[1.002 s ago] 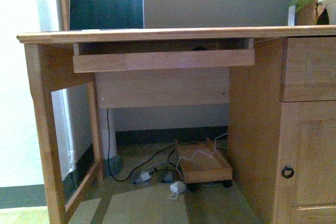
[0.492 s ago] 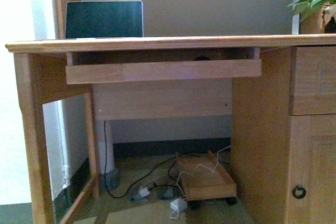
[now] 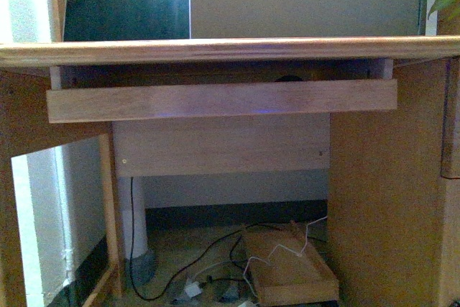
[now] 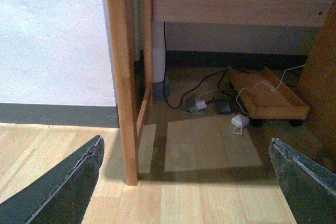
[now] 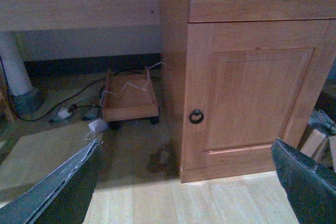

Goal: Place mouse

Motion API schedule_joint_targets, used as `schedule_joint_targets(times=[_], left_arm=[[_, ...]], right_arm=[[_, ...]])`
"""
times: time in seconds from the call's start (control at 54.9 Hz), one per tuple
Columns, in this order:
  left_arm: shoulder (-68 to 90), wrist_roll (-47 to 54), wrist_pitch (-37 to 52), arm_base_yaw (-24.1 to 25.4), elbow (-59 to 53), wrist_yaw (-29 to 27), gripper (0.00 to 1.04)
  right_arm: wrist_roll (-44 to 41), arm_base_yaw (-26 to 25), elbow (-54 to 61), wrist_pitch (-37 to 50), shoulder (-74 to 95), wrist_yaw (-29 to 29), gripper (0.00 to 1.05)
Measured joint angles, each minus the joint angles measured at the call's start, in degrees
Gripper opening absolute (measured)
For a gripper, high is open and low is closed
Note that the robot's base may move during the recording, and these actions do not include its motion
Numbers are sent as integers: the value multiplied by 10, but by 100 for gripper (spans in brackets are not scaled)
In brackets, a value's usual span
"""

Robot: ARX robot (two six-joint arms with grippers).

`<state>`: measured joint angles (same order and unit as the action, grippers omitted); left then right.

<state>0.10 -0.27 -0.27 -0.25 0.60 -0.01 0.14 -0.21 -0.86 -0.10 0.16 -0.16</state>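
A dark dome, probably the mouse [image 3: 290,78], shows just above the front lip of the pull-out tray [image 3: 215,101], toward its right end. It is likely light, rigid, smooth plastic, so grip it across its flanks. The left gripper [image 4: 185,148] and right gripper [image 5: 185,148] are spread wide, empty.

The front camera sits low and close to the desk [image 3: 230,49], level with its pull-out shelf [image 3: 215,100], facing straight in underneath. Each wrist camera looks down and forward between wide-spread fingers: the left gripper [image 4: 186,141] beside the desk leg [image 4: 123,77], the right gripper [image 5: 186,142] near the cupboard door [image 5: 252,98] — all three share the wheeled floor tray [image 3: 291,275].
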Motion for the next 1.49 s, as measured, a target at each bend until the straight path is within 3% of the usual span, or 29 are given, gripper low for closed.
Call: schedule_joint_targets(times=[1.22,1.293,1.402,1.493], left_arm=[[0,0,0,0,0,0,97],[44,-34,-54,-11,24,-13,97],[211,-9,47,24,39,68,97],[408,102,221,80,71,206,97]], right_arm=[[0,0,0,0,0,0,97],[0,0,0,0,0,0,97],[0,0,0,0,0,0,97],[0,0,0,0,0,0,97]])
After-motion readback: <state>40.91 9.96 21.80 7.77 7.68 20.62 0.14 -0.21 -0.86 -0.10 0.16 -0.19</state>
